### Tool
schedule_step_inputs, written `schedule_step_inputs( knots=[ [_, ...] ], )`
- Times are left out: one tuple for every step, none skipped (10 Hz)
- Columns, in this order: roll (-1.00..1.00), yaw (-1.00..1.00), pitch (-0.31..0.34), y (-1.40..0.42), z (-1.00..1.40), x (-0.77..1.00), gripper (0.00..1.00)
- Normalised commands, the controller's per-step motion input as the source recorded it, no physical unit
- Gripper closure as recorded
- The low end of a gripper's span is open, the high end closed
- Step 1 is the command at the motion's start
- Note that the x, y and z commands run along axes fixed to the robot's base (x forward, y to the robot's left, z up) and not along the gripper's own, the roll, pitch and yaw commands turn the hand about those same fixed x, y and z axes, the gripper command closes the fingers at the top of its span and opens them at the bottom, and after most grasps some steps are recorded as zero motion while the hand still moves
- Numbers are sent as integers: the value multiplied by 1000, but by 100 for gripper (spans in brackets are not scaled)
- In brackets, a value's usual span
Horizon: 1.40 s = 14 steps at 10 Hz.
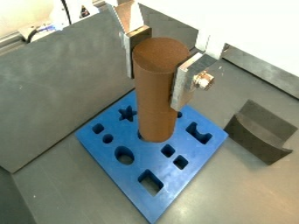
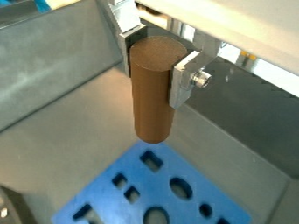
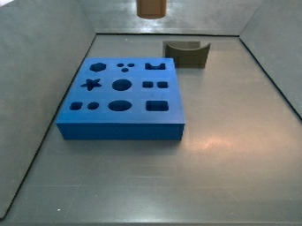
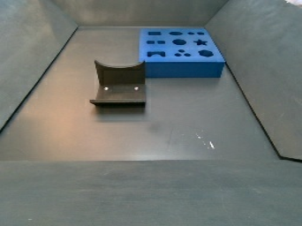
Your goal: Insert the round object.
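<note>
My gripper [image 1: 158, 74] is shut on the round object [image 1: 155, 96], a brown wooden cylinder peg held upright. The silver fingers [image 1: 184, 80] clamp its upper part, as both wrist views show [image 2: 152, 96]. The peg hangs well above the blue block [image 1: 152, 166] with its several shaped holes, and touches nothing. In a side view only the peg's lower end [image 3: 151, 7] shows at the top edge, beyond the blue block [image 3: 124, 97]. The block's large round hole [image 3: 122, 86] is empty. The gripper is out of view in the side view that shows the block at the back [image 4: 179, 51].
A dark olive block with a curved notch [image 3: 186, 53] stands on the floor next to the blue block; it also shows in a wrist view [image 1: 263, 131] and a side view [image 4: 118, 84]. Grey walls enclose the floor on all sides.
</note>
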Motion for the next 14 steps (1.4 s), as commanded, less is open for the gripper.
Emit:
schedule_step_inputs(
  knots=[
    [79, 0, -129, 337, -983, -383, 100],
    [67, 0, -127, 331, -1000, -403, 100],
    [49, 0, -127, 323, -1000, -411, 100],
    [34, 0, -130, 331, -1000, -437, 100],
    [21, 0, -133, 303, -1000, -400, 100],
    [29, 0, -131, 283, -1000, -377, 100],
    [29, -14, -146, 254, -966, -309, 100],
    [0, -43, -169, 43, -780, 0, 100],
    [0, -54, 0, 0, -354, 74, 100],
    [0, -71, 39, 0, -214, 180, 100],
    [21, -60, 19, 26, -271, 117, 100],
    [44, -17, 0, 26, -303, 43, 100],
    [36, -3, 10, 69, -257, 20, 100],
    [30, 0, 4, 91, -237, 0, 100]
  ],
)
